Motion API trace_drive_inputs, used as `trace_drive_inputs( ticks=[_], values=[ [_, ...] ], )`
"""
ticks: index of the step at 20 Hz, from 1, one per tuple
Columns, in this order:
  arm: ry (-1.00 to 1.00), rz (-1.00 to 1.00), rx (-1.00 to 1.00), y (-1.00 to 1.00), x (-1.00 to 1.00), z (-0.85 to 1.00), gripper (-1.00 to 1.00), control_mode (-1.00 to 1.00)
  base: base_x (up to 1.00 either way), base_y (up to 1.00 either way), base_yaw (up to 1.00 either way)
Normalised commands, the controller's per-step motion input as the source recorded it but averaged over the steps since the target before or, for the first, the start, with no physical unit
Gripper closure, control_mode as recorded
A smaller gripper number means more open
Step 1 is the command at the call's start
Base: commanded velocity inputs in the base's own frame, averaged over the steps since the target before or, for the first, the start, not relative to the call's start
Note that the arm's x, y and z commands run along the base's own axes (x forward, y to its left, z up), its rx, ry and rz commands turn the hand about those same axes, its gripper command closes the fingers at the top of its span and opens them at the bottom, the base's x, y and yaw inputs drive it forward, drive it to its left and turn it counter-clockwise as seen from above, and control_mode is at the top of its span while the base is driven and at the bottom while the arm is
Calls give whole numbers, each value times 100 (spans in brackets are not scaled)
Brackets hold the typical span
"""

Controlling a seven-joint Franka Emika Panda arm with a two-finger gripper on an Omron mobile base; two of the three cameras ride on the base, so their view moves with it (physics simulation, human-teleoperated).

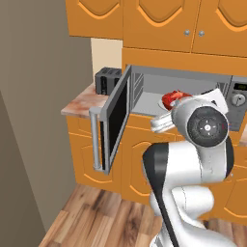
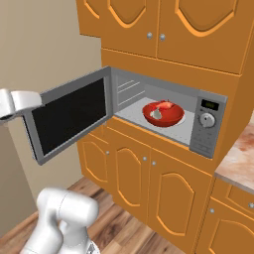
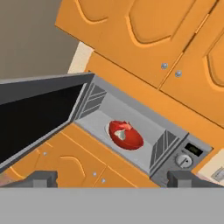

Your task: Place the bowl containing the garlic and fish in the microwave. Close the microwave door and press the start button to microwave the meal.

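- In the left base view we see the microwave (image 1: 193,91), a grey-silver box set into orange cabinets, its smooth grey cavity open. The microwave door (image 1: 115,120), dark glass in a silver frame with a long vertical bar handle, swings out to the left. The glossy red bowl (image 1: 171,99) sits inside on the white turntable, partly hidden by our white arm. A black toaster (image 1: 107,79) stands on the speckled counter (image 1: 79,103) behind the door.
- In the right base view the bowl (image 2: 162,114) rests at the middle of the cavity floor. It is wide and shallow and holds the whitish garlic (image 2: 157,114) at its front and the red-orange fish (image 2: 166,105) toward its back. The control panel (image 2: 207,126), with a round knob, sits to the right.
- In the hand view the gripper (image 3: 113,179) has its jaws wide apart, holding nothing, well away from the microwave (image 3: 131,131). The bowl (image 3: 126,135) lies inside, garlic (image 3: 121,136) visible, and the door (image 3: 35,118) stands open at left.
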Motion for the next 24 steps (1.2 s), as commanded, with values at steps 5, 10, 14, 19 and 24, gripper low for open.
trace_drive_inputs(
  ticks=[5, 10, 14, 19, 24],
  values=[
    [11, 0, -29, 94, 0, 0, -100, -100, 0, 0, 0],
    [12, 0, -22, 74, 0, 0, -100, -100, 0, 0, 0],
    [11, 0, -25, 70, 20, -9, -100, -100, 0, 0, 0],
    [17, 0, -34, 77, 73, -34, -100, -100, 0, 0, 0],
    [19, -7, -40, 76, 96, -47, -100, -100, 0, 0, 0]
  ],
)
